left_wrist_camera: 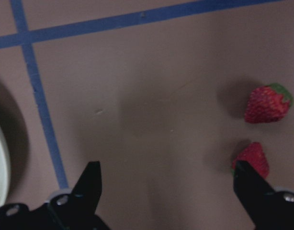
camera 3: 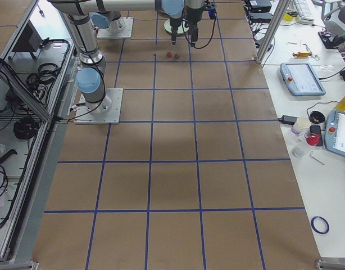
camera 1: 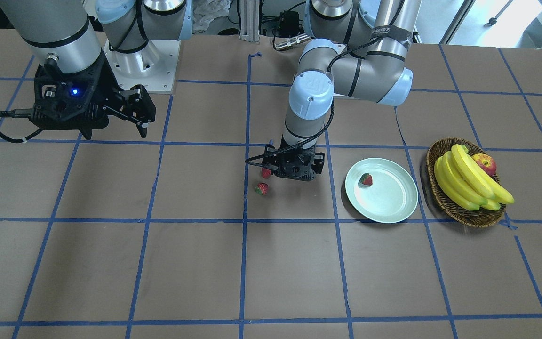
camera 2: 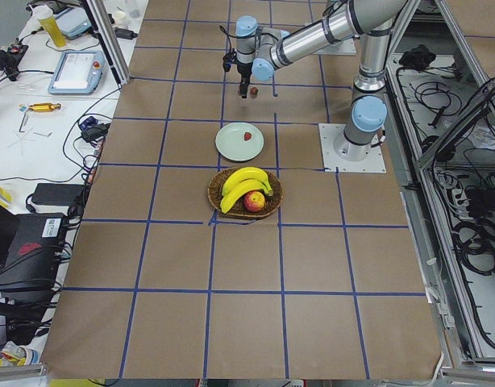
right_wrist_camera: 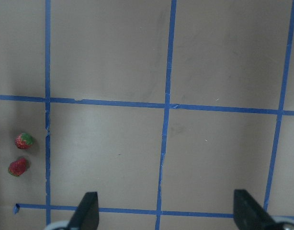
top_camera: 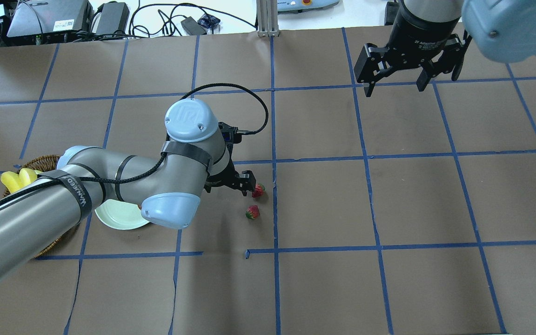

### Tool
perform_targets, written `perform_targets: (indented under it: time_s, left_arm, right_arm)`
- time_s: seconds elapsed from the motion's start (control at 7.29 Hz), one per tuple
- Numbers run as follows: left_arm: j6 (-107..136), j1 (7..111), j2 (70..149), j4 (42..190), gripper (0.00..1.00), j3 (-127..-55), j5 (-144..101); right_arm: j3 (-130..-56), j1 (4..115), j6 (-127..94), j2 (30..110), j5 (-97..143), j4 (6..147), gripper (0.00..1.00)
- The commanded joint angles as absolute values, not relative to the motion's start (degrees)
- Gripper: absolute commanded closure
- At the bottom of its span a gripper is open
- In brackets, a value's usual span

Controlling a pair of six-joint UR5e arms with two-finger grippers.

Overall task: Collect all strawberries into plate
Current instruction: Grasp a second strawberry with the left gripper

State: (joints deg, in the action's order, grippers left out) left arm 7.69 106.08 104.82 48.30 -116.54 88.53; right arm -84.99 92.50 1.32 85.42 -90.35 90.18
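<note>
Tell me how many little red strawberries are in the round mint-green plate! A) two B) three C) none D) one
D: just one small red strawberry lies in the round, glossy mint-green plate, while two more strawberries sit outside it on the brown paper-covered table.

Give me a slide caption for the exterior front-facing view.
Open left gripper low beside two loose strawberries; third strawberry already on the plate.
</note>
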Motion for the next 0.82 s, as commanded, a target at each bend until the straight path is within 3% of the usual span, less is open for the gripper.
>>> perform_targets:
  time_s: [0.0, 0.14, 0.41, 0.55, 0.69]
  left_arm:
    - [9.1, 110.3, 107.3, 46.5, 0.1, -116.5, 88.5]
    - [10.8, 112.0, 107.3, 46.6, 0.1, -116.5, 88.3]
    - [11.1, 112.6, 108.9, 46.2, 0.22, -116.5, 88.9]
    - [10.9, 112.6, 109.1, 46.2, 0.34, -116.5, 89.0]
    - [10.7, 112.6, 109.4, 46.2, 0.56, -116.5, 89.1]
  right_arm:
    - [-85.0, 92.5, 1.3, 85.3, -90.4, 90.2, 0.0]
    - [-85.0, 92.5, 1.3, 85.4, -90.4, 90.2, 0.0]
    - [-85.0, 92.5, 1.3, 85.4, -90.4, 90.2, 0.0]
    - [-85.0, 92.5, 1.3, 85.4, -90.4, 90.2, 0.0]
    - [-85.0, 92.5, 1.3, 85.3, -90.4, 90.2, 0.0]
